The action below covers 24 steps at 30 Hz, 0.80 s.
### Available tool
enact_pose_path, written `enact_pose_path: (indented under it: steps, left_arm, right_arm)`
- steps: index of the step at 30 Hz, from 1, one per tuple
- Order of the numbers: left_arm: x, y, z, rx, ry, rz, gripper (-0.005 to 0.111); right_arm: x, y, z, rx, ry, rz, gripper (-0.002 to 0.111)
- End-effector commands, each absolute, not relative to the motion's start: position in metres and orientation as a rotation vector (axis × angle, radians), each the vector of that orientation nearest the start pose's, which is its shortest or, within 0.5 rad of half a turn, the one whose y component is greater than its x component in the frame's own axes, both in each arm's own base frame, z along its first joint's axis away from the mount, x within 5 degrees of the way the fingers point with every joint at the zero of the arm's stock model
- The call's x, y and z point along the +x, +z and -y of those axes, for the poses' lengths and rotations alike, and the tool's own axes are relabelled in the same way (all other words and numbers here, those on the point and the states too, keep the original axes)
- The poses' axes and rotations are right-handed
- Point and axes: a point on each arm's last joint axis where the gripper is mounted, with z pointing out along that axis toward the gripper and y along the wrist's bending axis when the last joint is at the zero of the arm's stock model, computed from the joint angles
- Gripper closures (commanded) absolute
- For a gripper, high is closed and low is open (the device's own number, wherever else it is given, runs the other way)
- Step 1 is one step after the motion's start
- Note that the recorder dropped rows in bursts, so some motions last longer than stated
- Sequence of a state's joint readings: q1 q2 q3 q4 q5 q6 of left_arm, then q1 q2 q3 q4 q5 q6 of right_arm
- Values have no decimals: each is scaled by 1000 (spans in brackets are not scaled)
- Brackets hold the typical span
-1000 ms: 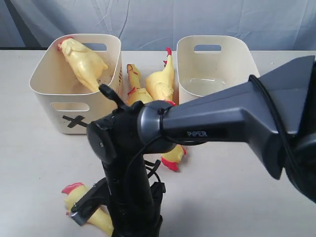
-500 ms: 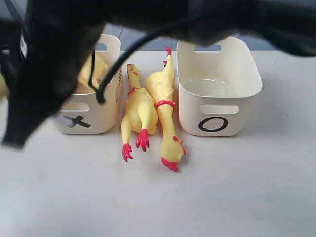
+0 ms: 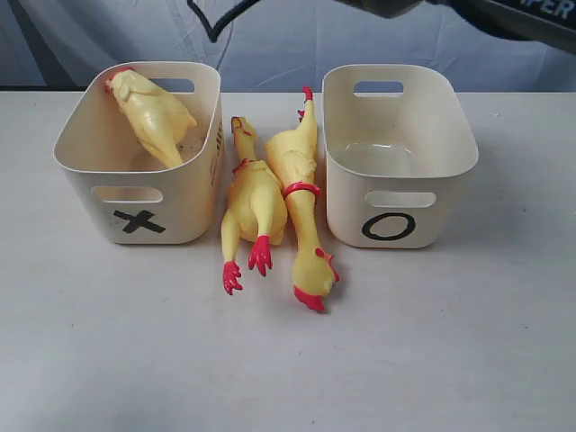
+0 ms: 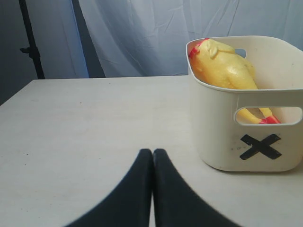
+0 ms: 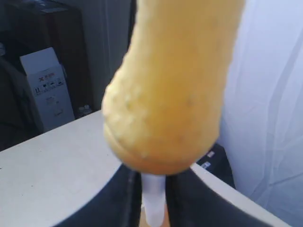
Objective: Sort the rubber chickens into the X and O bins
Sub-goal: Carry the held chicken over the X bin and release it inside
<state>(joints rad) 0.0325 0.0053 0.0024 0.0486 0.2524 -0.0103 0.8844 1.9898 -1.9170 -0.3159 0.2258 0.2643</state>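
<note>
One rubber chicken (image 3: 153,112) lies head-up inside the X bin (image 3: 193,193); the left wrist view shows this chicken (image 4: 222,66) and the X bin (image 4: 215,137) too. Two more chickens lie side by side on the table between the bins, one (image 3: 254,202) with its red feet toward the front, the other (image 3: 301,171) with its head toward the front. The O bin (image 3: 346,211) holds nothing. My left gripper (image 4: 152,152) is shut and empty, low over the table beside the X bin. My right gripper (image 5: 154,177) is shut on another yellow chicken (image 5: 175,85), held high; only its arm (image 3: 513,16) shows at the exterior view's top edge.
A pale curtain (image 3: 288,40) hangs behind the table's far edge. A black stand (image 4: 29,42) is off the table's far corner. Boxes (image 5: 47,85) stand on the floor beyond the table in the right wrist view. Bare tabletop (image 3: 270,369) spreads in front of the bins.
My right arm, low at the table's front with a chicken in its gripper a second ago, has swung up past the camera to the top of the exterior view. The bins and other chickens stayed put.
</note>
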Motion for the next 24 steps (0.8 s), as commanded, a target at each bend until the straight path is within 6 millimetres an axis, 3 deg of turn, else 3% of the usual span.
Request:
enact_pose_path:
  steps: [1,3,4,7,13,24]
  left_arm:
    - [55,192,-3,-12,48,-1722,107]
    - [55,192,-3,-12,48,-1722,107]
    - [55,192,-3,-12,48,-1722,107]
    - [55,192,-3,-12,48,-1722,107]
    - [55,192,-3,-12,48,-1722,107]
    - [55,192,-3,-12,48,-1722,107]
  right_arm:
    - [319,371,-375,-722,576,-1635,56]
    - [319,373,-376,-719,587,-1615,24]
    - [319,373,-375,-718,587,-1615,18]
    - [316,378,-368,-717,556,-1672,26]
    - [311,376,-353,-767,413,-1821,57]
    - [302,400,-343,-795,388,-1757,50]
